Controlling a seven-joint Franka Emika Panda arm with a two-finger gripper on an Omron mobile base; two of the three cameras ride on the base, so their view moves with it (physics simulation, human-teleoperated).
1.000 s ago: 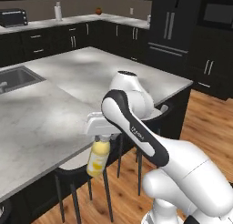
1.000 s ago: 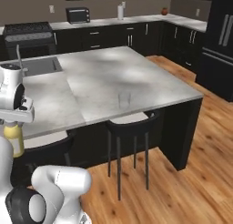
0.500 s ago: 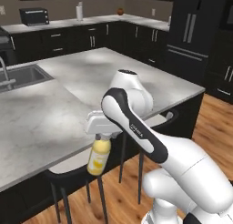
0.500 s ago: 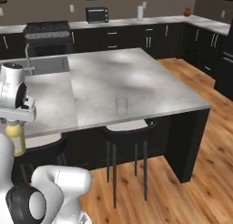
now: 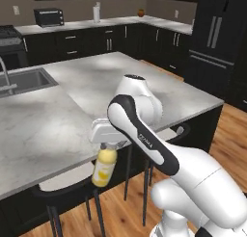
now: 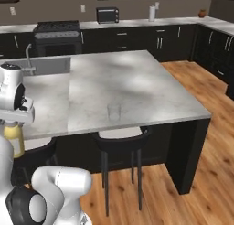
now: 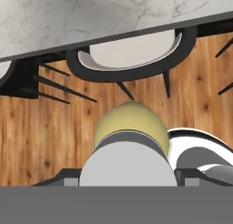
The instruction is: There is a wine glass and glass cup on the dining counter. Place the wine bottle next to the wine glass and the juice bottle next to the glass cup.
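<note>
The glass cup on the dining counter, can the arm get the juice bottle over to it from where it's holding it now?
Probably yes. The juice bottle hangs from the gripper just off the dining counter edge, in front of a stool; bare marble lies between it and the glass cup. It must rise first.

The dining counter (image 6: 137, 89) has a white, grey-veined marble top. A sink (image 5: 24, 81) with a tap (image 6: 29, 55) is set into it. A glass cup (image 6: 114, 111) stands near its front edge.
</note>
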